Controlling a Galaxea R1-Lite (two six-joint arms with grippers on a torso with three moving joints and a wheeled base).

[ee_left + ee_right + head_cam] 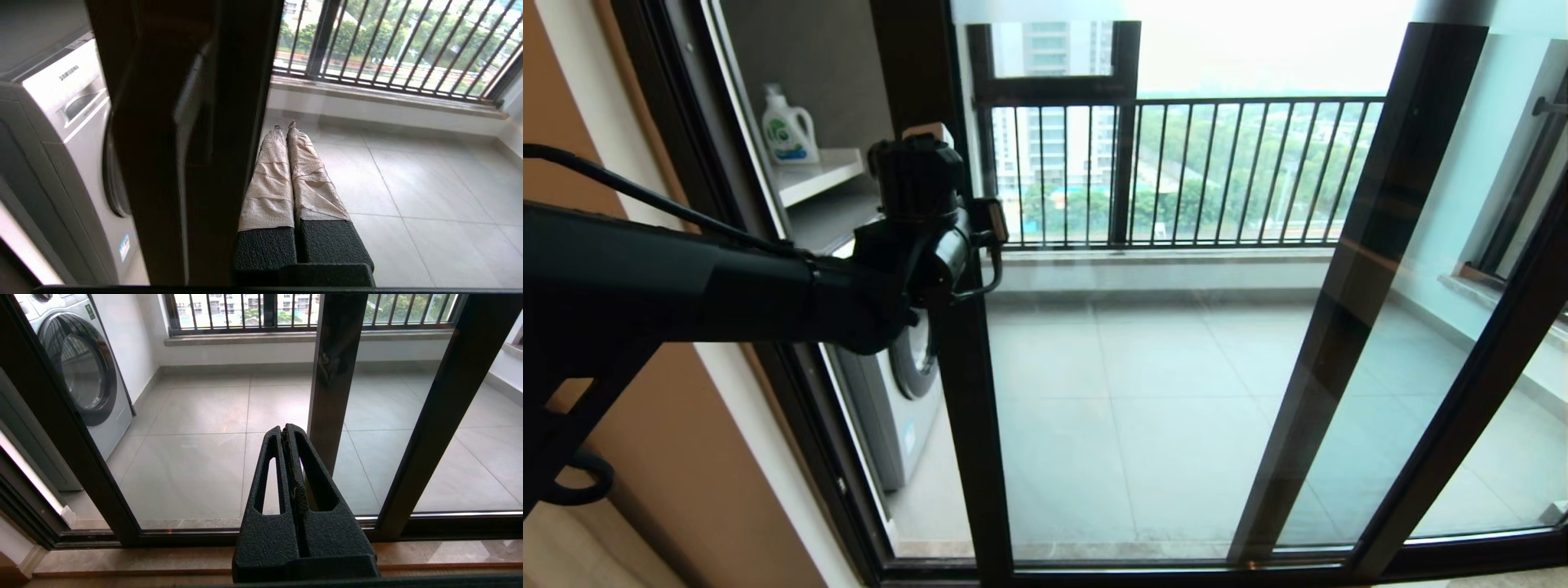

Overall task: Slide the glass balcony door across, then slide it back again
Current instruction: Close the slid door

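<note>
The glass balcony door (968,425) is a clear pane in a slim dark frame. Its left upright (171,163) stands away from the wall jamb, leaving a gap on the left. My left gripper (284,124) is shut and holds nothing. Its tape-wrapped fingers (269,179) lie alongside that upright on the glass side, at about mid height. In the head view the left gripper (931,237) sits right at the upright. My right gripper (284,428) hangs shut and empty, low before the door's bottom rail. A small dark lever (325,364) shows on the middle upright (333,388).
A washing machine (907,384) stands on the balcony behind the gap, with a detergent bottle (788,129) on a shelf above it. Black railing bars (1176,171) close the balcony's far side. Another dark upright (1462,408) slants at the right. The wall (703,457) is on my left.
</note>
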